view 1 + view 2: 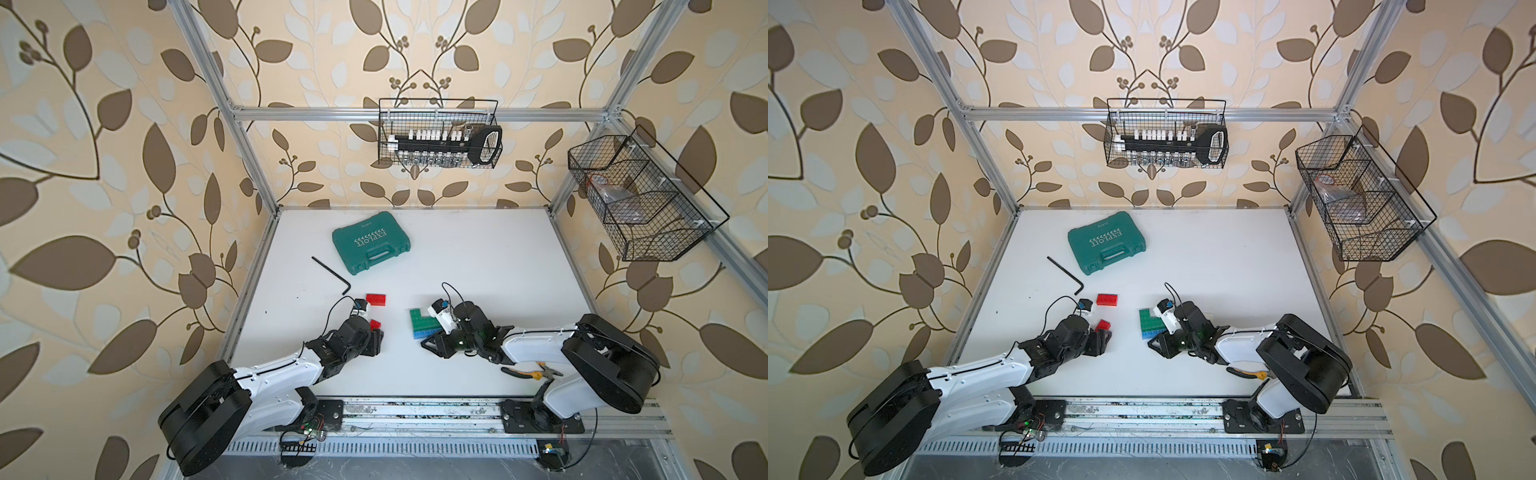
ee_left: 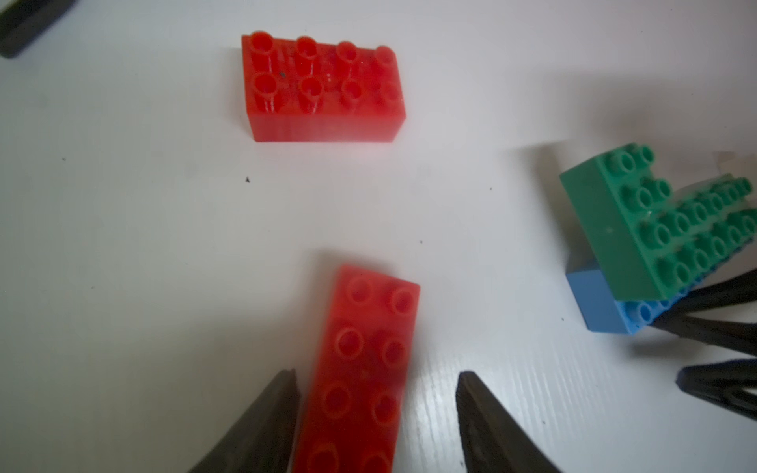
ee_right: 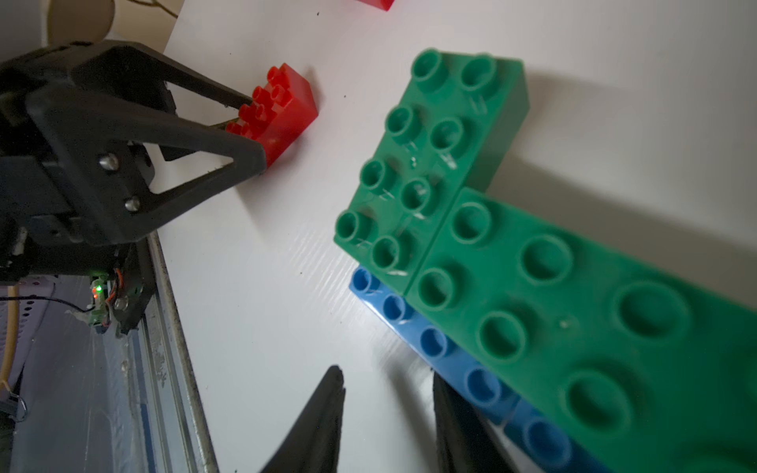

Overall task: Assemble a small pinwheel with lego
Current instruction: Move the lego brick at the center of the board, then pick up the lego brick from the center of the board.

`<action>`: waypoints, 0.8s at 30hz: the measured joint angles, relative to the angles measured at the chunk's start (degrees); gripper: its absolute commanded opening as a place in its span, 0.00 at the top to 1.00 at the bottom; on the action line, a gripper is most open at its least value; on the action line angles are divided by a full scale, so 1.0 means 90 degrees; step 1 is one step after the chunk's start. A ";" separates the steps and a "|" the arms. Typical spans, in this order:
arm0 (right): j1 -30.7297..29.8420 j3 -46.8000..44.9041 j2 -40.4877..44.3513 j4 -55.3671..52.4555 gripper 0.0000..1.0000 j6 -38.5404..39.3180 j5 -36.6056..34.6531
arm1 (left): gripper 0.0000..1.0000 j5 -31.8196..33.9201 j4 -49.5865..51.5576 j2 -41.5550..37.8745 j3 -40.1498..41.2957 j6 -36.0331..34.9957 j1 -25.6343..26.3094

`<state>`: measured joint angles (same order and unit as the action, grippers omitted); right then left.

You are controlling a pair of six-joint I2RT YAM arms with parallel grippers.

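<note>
Wide view first: the white table [image 1: 478, 257] fills the floor of the metal frame, and both arms reach in from its near edge. The left arm [image 1: 274, 372] stretches in low, and the right arm [image 1: 536, 345] is folded in opposite it.

Up on the back rail hangs a black wire basket [image 1: 440, 133] with a black tool rack inside. A second wire basket [image 1: 640, 199] is on the side rail.

On the table, the large teal plastic case [image 1: 371, 243] lies flat and closed towards the back. A thin black L-shaped hex key [image 1: 332, 272] sits just beside it. A pair of yellow-and-black-handled pliers [image 1: 532, 371] is partly tucked under the right arm by the front edge.

Now the pinwheel [image 1: 420, 322], only part built, sits on the table near the front middle. Two green studded plastic bricks [image 3: 532, 286] form an L on top, with a blue brick layer [image 3: 430, 340] under them.

The right claw [image 3: 387, 376] is right at it, with a narrow gap and only bare table between the fingers. One finger is up against the blue brick layer, and the claw holds nothing.

Over to the left claw [image 2: 375, 374], which straddles a red studded plastic brick [image 2: 368, 348] lying flat on the table, well apart from the pinwheel. One finger touches the brick's side and the other shows a sliver of table between, so there is no grip yet. A second red brick [image 2: 323, 90] lies free just beyond it, studs up.
</note>
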<state>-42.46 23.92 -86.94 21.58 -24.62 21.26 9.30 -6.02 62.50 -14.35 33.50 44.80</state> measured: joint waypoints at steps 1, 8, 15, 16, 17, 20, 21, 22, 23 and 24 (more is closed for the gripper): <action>0.0000 0.0000 -0.0015 0.0022 0.63 0.0002 0.0022 | 0.45 0.0010 0.0012 0.0002 0.0000 -0.0002 0.0034; 0.0007 -0.0017 0.0070 -0.0073 0.63 0.0000 0.0044 | 0.48 0.0585 0.0209 -0.0002 -0.0005 0.0376 0.0389; 0.0007 -0.0134 0.0534 -0.0466 0.63 0.0007 0.0022 | 0.55 0.1202 0.0381 -0.0019 0.0024 0.0665 0.0984; 0.0007 -0.0136 0.0593 -0.0508 0.63 0.0010 0.0017 | 0.57 0.1275 0.0355 0.0027 0.0024 0.0663 0.1003; 0.0005 -0.0136 0.0651 -0.0551 0.63 0.0019 0.0017 | 0.58 0.1336 0.0294 0.0095 0.0024 0.0663 0.1032; 0.0007 -0.0153 0.0792 -0.0668 0.63 0.0036 0.0010 | 0.61 0.1472 0.0073 0.0274 0.0024 0.0670 0.1035; 0.0007 -0.0168 0.0840 -0.0699 0.63 0.0046 0.0000 | 0.67 0.1481 0.0027 0.0304 0.0024 0.0670 0.1035; 0.0007 -0.0185 0.0899 -0.0736 0.63 0.0051 -0.0002 | 0.70 0.1508 -0.0005 0.0313 0.0024 0.0648 0.1035; 0.0007 -0.0199 0.0957 -0.0772 0.63 0.0051 -0.0007 | 0.71 0.1520 -0.0022 0.0311 0.0022 0.0648 0.1037; 0.0007 -0.0216 0.1030 -0.0809 0.63 0.0049 -0.0010 | 0.73 0.1537 -0.0017 0.0313 0.0015 0.0665 0.1037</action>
<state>-42.39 21.98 -77.67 14.31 -24.18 21.17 23.14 -6.17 65.32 -14.22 39.48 54.13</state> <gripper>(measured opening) 0.369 0.332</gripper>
